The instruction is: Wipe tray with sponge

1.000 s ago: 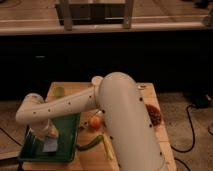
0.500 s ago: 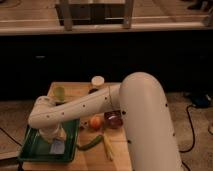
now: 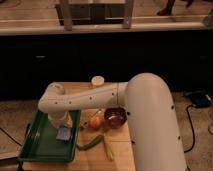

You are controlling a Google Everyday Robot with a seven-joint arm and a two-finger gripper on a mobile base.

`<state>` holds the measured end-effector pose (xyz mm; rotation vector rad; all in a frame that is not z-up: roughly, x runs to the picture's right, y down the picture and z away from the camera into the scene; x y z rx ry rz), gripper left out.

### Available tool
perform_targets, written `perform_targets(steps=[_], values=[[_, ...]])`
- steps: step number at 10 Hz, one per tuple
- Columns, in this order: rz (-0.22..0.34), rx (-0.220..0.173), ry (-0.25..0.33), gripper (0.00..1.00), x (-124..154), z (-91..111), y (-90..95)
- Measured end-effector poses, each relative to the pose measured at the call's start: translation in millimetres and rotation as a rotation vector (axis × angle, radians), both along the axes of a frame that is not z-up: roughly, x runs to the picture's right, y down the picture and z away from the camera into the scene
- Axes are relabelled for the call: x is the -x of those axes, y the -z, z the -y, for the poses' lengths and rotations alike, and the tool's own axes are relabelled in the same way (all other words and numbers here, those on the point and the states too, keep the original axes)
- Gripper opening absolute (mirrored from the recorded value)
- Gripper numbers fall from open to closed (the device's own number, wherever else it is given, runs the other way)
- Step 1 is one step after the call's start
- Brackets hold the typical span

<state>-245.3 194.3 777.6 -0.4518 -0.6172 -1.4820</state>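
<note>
The dark green tray (image 3: 35, 145) lies at the front left of the wooden table. The small pale blue-grey sponge (image 3: 63, 134) rests on the tray floor near its right rim. My gripper (image 3: 61, 126) points straight down onto the sponge from above and is shut on it, pressing it on the tray. My white arm reaches in from the right, across the table, and hides the tray's far right corner.
A dark red bowl (image 3: 115, 118), an orange fruit (image 3: 95, 122), a green cucumber-like vegetable (image 3: 92, 142) and a yellow piece (image 3: 108, 148) lie right of the tray. A white cup (image 3: 97, 81) stands at the table's back. A dark counter runs behind.
My gripper has moved with the sponge from the tray's middle toward its right side and a little farther back.
</note>
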Motion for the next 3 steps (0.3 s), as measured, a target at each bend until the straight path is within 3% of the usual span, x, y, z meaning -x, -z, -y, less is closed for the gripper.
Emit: perform_targets(steps=[3], values=[[0.066,-0.009,0.046,0.00,49.3,2.7,4.3]])
